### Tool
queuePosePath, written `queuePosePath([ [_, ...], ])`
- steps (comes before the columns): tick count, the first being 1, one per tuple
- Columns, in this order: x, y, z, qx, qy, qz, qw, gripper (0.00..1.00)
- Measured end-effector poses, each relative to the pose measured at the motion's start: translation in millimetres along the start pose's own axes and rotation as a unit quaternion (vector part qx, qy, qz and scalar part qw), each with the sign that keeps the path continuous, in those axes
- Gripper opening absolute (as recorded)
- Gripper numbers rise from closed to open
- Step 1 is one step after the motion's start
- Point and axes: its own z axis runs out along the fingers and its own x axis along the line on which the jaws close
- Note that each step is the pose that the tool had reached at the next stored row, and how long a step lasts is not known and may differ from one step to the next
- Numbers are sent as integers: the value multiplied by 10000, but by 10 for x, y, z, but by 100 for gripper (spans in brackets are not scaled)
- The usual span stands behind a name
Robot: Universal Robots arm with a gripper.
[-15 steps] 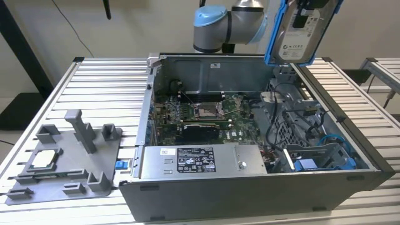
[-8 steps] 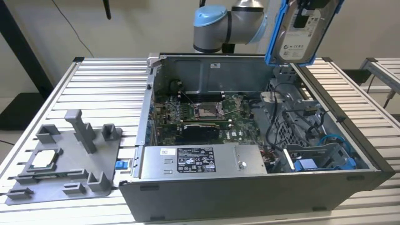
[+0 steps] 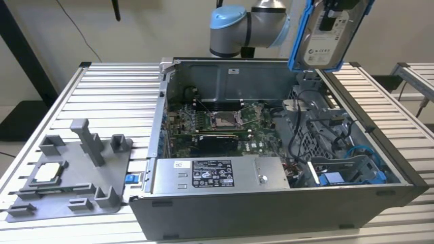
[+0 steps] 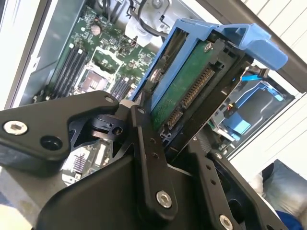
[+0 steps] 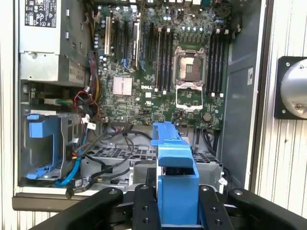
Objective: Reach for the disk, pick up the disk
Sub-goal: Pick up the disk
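Gripper (image 5: 177, 211) clamped on the disk (image 3: 330, 31), held high above the open computer case (image 3: 407, 178) containing motherboard (image 5: 163, 67), power supply (image 3: 217, 175), cables.

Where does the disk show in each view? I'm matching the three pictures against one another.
Exterior view: the disk hangs near the top edge, toward the exterior view's right, above the open computer case.
Second wrist view: the disk stands edge-on between the black jaws.
First wrist view: its blue bracket sits between the jaws.
Shared landmark: the processor socket.
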Motion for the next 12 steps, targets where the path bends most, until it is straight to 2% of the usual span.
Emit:
queuePosePath([
  [5, 65, -10, -1, -3, 0, 0, 10000, 0],
  [12, 214, -15, -5, -5, 0, 0, 10000, 0],
])
